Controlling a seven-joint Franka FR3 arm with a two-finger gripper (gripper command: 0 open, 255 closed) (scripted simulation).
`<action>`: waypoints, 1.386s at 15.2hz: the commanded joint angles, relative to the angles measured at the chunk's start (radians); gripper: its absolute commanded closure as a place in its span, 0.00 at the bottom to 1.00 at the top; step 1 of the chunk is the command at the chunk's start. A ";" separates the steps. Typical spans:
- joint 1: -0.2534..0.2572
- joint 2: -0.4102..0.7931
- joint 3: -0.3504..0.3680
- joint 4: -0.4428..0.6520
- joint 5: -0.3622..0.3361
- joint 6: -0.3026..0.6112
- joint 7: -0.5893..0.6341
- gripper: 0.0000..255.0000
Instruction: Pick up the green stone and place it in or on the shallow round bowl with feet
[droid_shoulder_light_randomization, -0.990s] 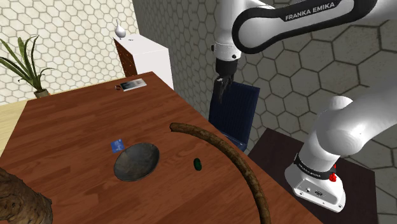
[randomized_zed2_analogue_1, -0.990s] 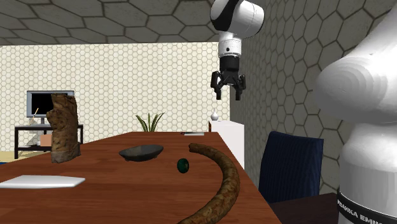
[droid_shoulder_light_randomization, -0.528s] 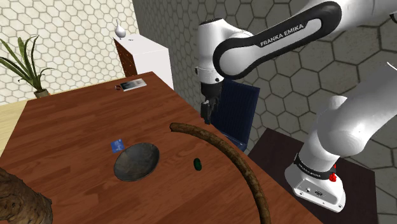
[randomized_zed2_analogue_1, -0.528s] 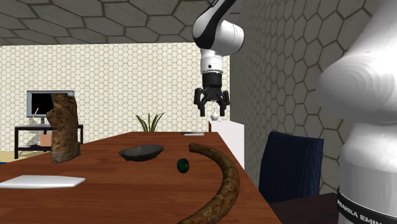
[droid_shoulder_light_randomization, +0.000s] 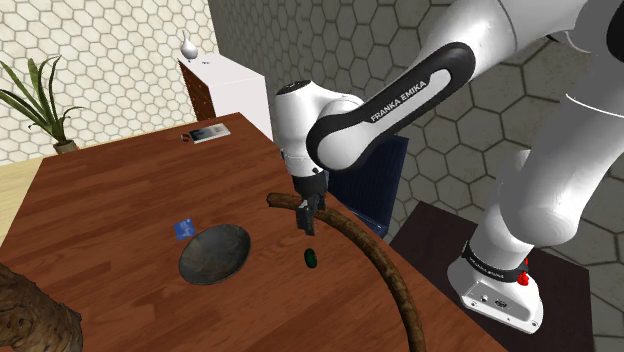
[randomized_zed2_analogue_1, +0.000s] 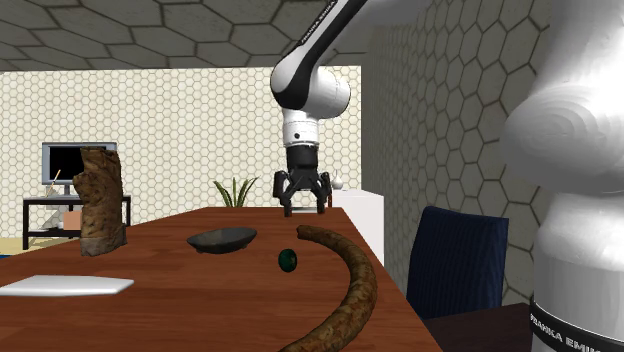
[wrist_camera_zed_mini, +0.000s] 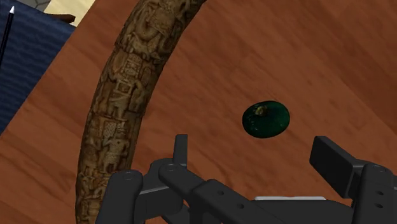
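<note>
A small dark green stone (droid_shoulder_light_randomization: 311, 258) (randomized_zed2_analogue_1: 288, 261) (wrist_camera_zed_mini: 266, 119) lies on the wooden table (droid_shoulder_light_randomization: 110, 210), between a dark shallow round bowl (droid_shoulder_light_randomization: 214, 253) (randomized_zed2_analogue_1: 222, 239) and a long curved carved tusk (droid_shoulder_light_randomization: 355, 243) (randomized_zed2_analogue_1: 345, 290) (wrist_camera_zed_mini: 121, 108). My black gripper (droid_shoulder_light_randomization: 307, 217) (randomized_zed2_analogue_1: 302, 206) (wrist_camera_zed_mini: 254, 153) hangs open above the table, a little above and behind the stone, over the tusk's far end. In the wrist view the stone lies just ahead of the gap between the two fingers (wrist_camera_zed_mini: 181, 151), untouched.
A blue card (droid_shoulder_light_randomization: 183, 229) lies beside the bowl. A flat device (droid_shoulder_light_randomization: 209, 132) sits at the table's far end, a white cabinet (droid_shoulder_light_randomization: 231, 85) behind it. A blue chair (droid_shoulder_light_randomization: 372, 180) stands by the table's edge. A carved brown stump (randomized_zed2_analogue_1: 101, 201) and a white pad (randomized_zed2_analogue_1: 65, 285) rest on the table.
The arm has swung down and toward the shoulder view's left, bringing the gripper from high over the chair to just above the table near the stone. The fingers stayed open.
</note>
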 joint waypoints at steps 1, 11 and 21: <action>0.014 0.069 0.022 0.019 -0.013 0.027 0.022 0.00; 0.042 0.218 0.045 0.007 -0.062 0.152 0.073 0.00; 0.042 0.223 0.045 0.004 -0.064 0.160 0.075 1.00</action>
